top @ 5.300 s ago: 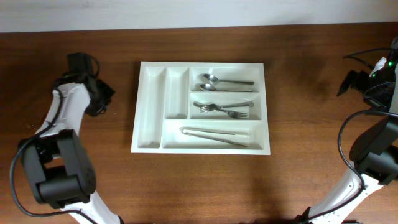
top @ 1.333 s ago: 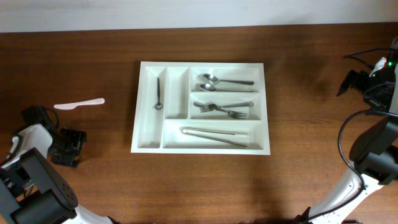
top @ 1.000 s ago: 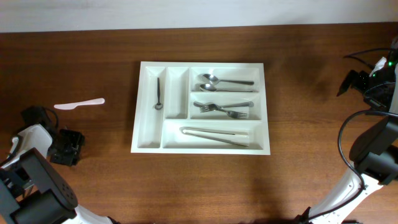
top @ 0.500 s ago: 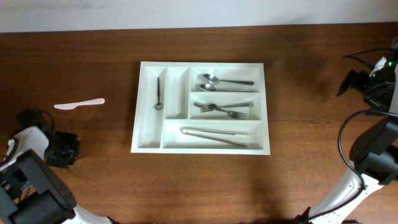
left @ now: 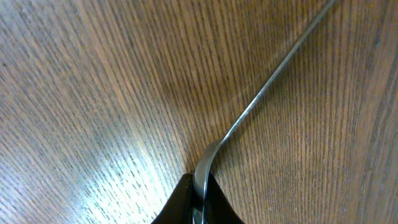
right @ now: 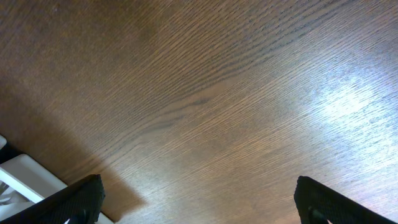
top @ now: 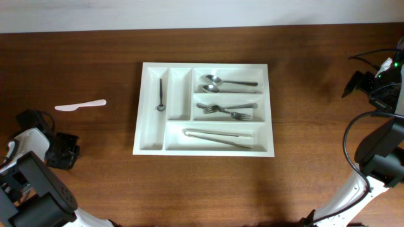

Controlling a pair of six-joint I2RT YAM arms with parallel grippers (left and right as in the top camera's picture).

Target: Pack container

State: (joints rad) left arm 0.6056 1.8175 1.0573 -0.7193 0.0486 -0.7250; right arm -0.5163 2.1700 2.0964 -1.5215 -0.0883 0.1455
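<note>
The container [top: 202,64], a large white cutlery tray, lies at the table's middle. It holds a small dark spoon [top: 161,94] in its leftmost narrow compartment, two spoons [top: 228,82], forks [top: 227,111] and tongs [top: 218,135]. My left gripper [top: 63,151] is low at the far left of the table. In the left wrist view it [left: 199,186] is shut on a thin metal utensil [left: 261,96] that reaches out over the wood. My right gripper [top: 356,82] is at the far right, open and empty [right: 202,205].
A white plastic knife [top: 80,105] lies on the table left of the tray. The tray's white corner [right: 25,177] shows at the bottom left of the right wrist view. Both arms reach in from the front edge.
Since 5.3 s ago the left arm has left the tray's left side for the table's far left. The small spoon now lies in the tray. In the last second the arm drifted slightly left.
</note>
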